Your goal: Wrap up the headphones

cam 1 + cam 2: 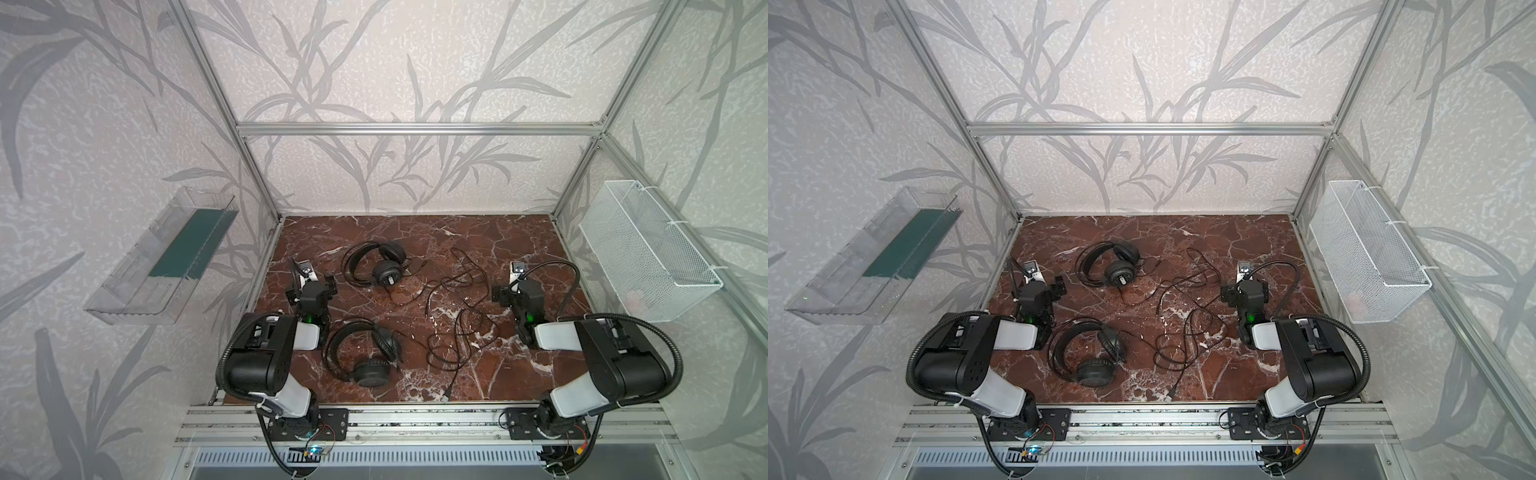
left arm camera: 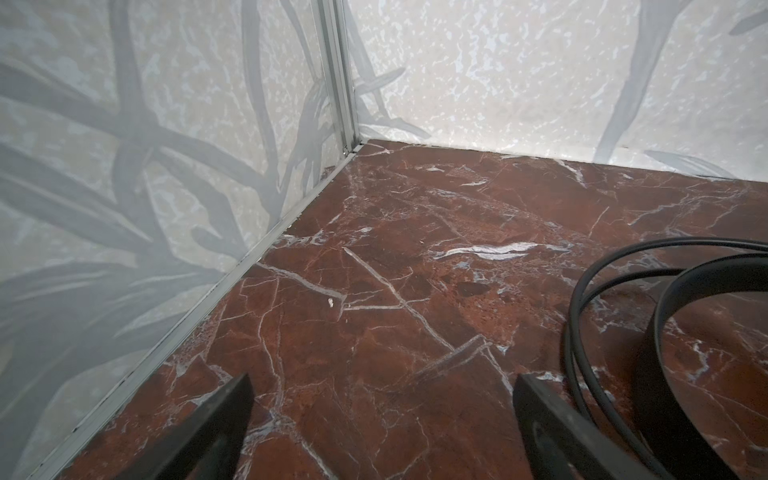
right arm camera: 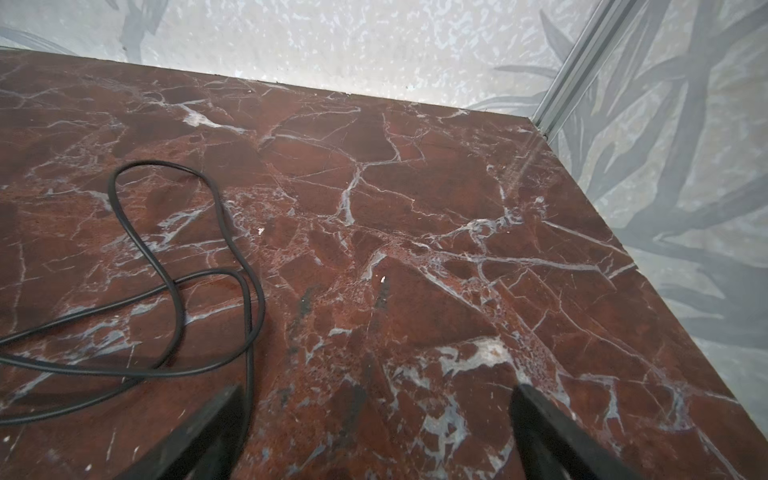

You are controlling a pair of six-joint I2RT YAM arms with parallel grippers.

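Observation:
Two black headphones lie on the red marble tabletop. In both top views the far headphones, with a ridged earcup, lie at the centre back. The near headphones, with a smooth earcup, lie at the front left. Their thin cables sprawl tangled across the middle. My left gripper hangs open and empty over bare marble, just left of the far headband. My right gripper is open and empty, beside a cable loop.
A clear plastic tray hangs on the left wall. A white mesh basket hangs on the right wall. Aluminium frame posts stand at the table's back corners. A cable plug lies near the front edge.

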